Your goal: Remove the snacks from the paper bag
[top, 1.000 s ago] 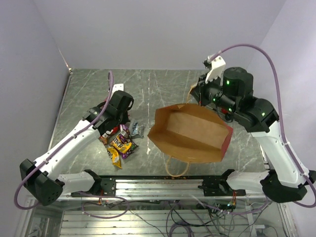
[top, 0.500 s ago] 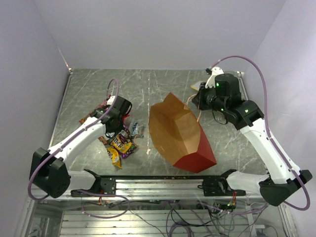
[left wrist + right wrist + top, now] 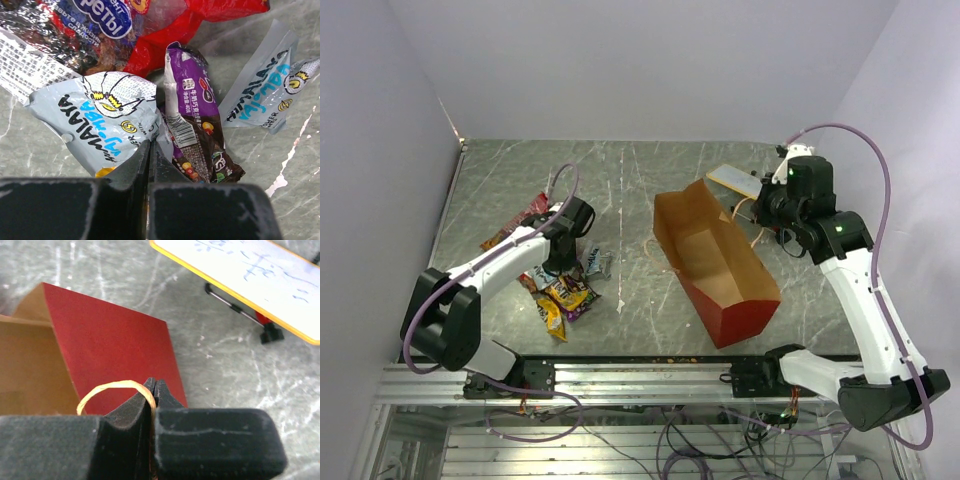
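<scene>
The paper bag (image 3: 705, 245) stands upright on the grey marbled worktop (image 3: 620, 180), right of centre. Its brown inside faces up, and a red side panel forms the end nearest the arm bases. The right hand (image 3: 152, 385) is closed tight, its two fingers pressed together on the thin tan loop handle (image 3: 107, 389), which arches out to the left of them just above the bag's red panel. Just beyond that hand a white board with a yellow edge (image 3: 250, 270) stands tilted on a small black clip stand (image 3: 265, 330), apart from the bag. The snacks are out on the worktop in a loose pile left of the bag and well apart from it. The red chip bag (image 3: 165, 27) lies at the far side of the pile. A silver-blue packet (image 3: 102, 120) overlaps its lower edge, with a purple wrapper (image 3: 192, 115) beside that and a second silver-blue packet (image 3: 267, 90) off to the right. A yellow-orange wrapper (image 3: 552, 315) lies at the near edge of the pile. The left hand (image 3: 148, 147) is low over the pile with its fingers closed against each other. Their tips are at the lower corner of the first silver-blue packet, and whether they pinch it cannot be told.
</scene>
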Controlling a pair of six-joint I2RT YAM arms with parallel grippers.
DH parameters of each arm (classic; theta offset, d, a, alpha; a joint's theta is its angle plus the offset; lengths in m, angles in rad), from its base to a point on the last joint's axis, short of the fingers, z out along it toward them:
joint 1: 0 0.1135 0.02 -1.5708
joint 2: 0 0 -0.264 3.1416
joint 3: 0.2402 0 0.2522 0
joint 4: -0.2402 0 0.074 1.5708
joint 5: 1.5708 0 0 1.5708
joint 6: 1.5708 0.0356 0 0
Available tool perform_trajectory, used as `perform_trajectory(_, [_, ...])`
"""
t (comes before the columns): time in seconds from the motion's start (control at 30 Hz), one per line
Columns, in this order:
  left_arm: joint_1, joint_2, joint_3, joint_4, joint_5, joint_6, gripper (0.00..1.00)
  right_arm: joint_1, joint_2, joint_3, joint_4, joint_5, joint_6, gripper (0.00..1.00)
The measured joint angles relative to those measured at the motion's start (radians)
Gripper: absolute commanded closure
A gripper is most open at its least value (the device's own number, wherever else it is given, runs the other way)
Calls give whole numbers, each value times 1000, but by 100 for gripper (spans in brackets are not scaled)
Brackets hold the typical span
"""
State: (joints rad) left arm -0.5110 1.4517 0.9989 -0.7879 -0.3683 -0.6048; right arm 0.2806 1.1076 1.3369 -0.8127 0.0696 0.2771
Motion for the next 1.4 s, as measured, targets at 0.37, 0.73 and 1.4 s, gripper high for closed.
perform_trajectory(0.37, [3,-9,17,-34,95,29,14,-40,-2,-26,-108,164,-23,86])
perform_trajectory(0.73, [4,-139,273,-78,223,76,0,-42,11,132,-226,214,-29,68])
perform_trajectory(1.4, [-1,-163,507,-76,462,-8,0,-44,28,415,-403,104,67,0])
